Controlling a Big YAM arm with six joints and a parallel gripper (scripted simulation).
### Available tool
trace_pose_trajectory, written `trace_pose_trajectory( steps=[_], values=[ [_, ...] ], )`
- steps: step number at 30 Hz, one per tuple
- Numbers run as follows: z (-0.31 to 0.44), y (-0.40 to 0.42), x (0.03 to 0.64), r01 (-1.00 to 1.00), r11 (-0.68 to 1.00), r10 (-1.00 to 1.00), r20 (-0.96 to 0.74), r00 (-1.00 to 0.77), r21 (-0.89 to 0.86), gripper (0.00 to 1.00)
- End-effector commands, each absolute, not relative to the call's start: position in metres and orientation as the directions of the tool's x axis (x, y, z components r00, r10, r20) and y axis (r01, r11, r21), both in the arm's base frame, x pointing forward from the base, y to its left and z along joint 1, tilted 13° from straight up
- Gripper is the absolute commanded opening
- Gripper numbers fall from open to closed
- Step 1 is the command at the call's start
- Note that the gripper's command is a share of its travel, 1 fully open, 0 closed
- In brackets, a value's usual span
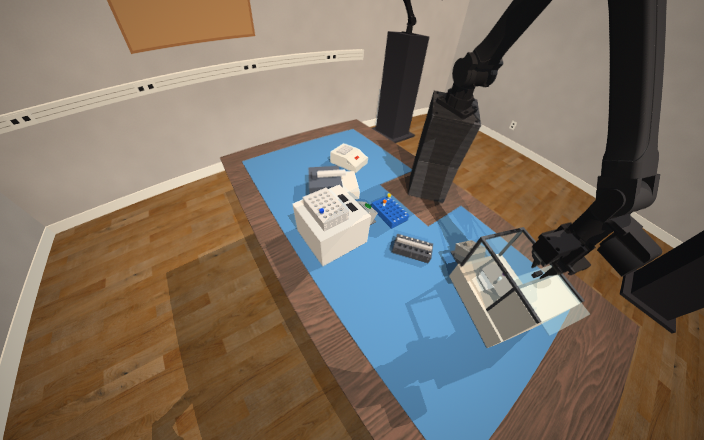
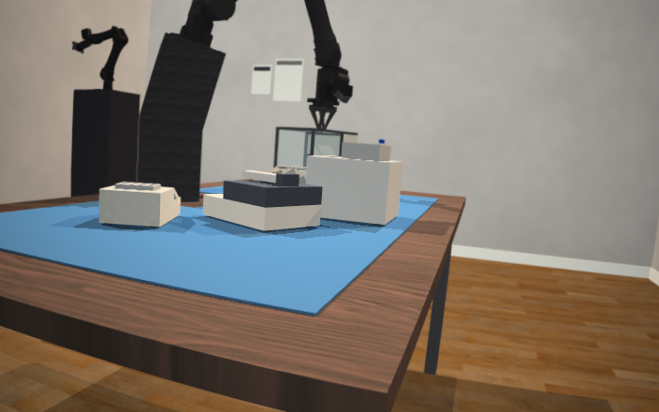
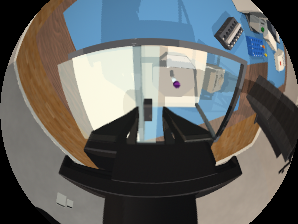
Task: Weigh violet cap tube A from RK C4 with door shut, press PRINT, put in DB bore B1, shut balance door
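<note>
Gripper (image 1: 538, 270) (image 2: 321, 127) (image 3: 150, 110) over the balance (image 1: 469, 306) (image 2: 276, 145) (image 3: 135, 42), its door open. My fingers are partly spread, with the dark door handle (image 1: 537, 273) (image 3: 148, 110) between their tips and a gap at each side. Closing calls, I judge, for centring on the handle, settling low without pressing on the glass, then drawing it level towards the balance's front; haste could drag the unfixed housing. Tube A (image 2: 308, 155) (image 3: 176, 84), violet-capped, lies inside the balance, below my fingertips and frontward of the handle, apparently on its side.
</note>
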State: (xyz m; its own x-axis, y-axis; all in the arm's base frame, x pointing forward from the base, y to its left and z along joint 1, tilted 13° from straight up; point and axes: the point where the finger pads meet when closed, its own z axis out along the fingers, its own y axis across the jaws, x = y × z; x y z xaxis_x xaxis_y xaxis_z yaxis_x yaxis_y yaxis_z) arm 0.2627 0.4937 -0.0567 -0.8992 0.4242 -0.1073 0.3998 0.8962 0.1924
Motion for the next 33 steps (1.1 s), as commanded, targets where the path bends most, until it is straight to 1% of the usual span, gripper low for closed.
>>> trace_pose_trajectory(
  steps=[1, 20, 33],
  values=[
    [-0.031, 0.507, 0.262, 0.398, 0.887, 0.431, -0.108, -0.896, 0.235, 0.30],
    [-0.011, 0.501, 0.257, 0.400, 0.888, 0.431, -0.108, -0.896, 0.226, 0.30],
    [0.015, 0.497, 0.252, 0.399, 0.887, 0.431, -0.107, -0.896, 0.232, 0.30]
  ],
)
